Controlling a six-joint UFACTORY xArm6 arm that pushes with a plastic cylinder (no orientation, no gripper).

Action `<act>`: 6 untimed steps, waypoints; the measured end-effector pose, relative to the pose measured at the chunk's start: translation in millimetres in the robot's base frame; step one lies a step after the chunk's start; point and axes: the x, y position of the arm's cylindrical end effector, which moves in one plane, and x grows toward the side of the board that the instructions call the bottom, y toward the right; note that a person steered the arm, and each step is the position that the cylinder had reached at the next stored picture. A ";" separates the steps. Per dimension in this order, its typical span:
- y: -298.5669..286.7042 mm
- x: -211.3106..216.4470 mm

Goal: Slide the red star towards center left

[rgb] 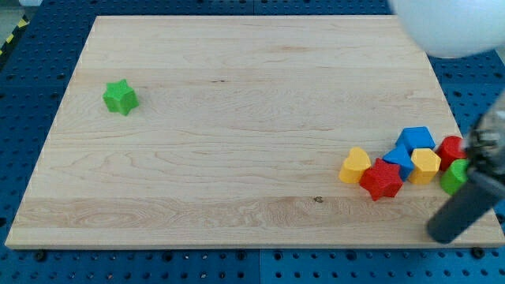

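Note:
The red star (383,180) lies near the view's lower right on the wooden board (237,118), at the front of a cluster of blocks. It touches a yellow block (355,166) on its left and a blue block (399,160) behind it. The dark rod comes in from the right edge. My tip (443,233) sits to the right of and below the red star, apart from it, near the board's bottom right corner.
The cluster also holds a larger blue block (416,139), a yellow hexagon-like block (426,165), a red block (451,149) and a green block (454,177), partly hidden by the rod. A green star (121,97) lies alone at the upper left. A white blurred object (450,28) fills the top right corner.

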 end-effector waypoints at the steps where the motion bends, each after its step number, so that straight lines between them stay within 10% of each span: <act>1: 29.9 -27.1; 6: -95.7 -53.0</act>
